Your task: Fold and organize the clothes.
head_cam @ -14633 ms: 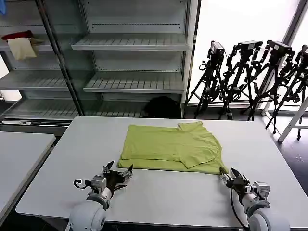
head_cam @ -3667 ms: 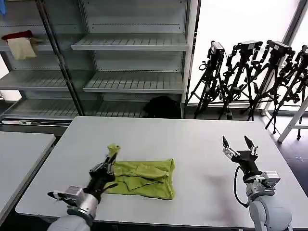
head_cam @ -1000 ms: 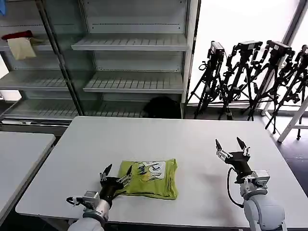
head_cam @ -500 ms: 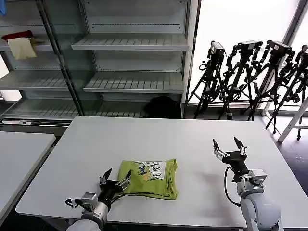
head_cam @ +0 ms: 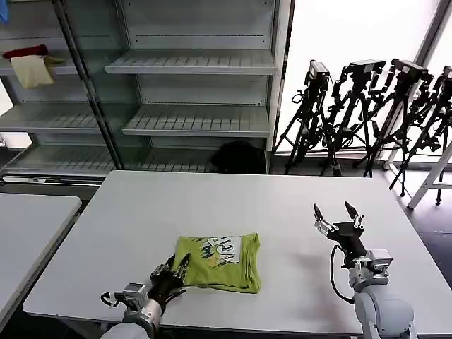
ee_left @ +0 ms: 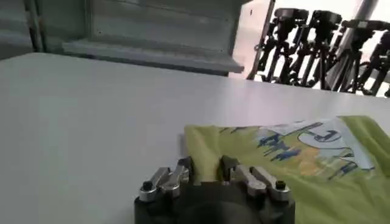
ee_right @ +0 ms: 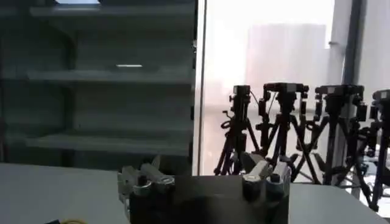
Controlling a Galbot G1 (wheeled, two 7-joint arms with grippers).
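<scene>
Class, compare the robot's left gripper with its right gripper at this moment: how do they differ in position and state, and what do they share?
The left gripper sits low at the near left corner of the folded T-shirt, while the right gripper is raised over bare table, well away from it. The left gripper's fingers are narrowed around the shirt's edge; the right gripper's are spread wide and empty. Both point away from the robot.

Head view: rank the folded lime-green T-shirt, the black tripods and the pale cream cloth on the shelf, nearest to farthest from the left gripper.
1. Folded lime-green T-shirt, on the white table right beside the left gripper.
2. Pale cream cloth, on a shelf far back on the robot's left.
3. Black tripods, on the floor beyond the table's far right side.
</scene>
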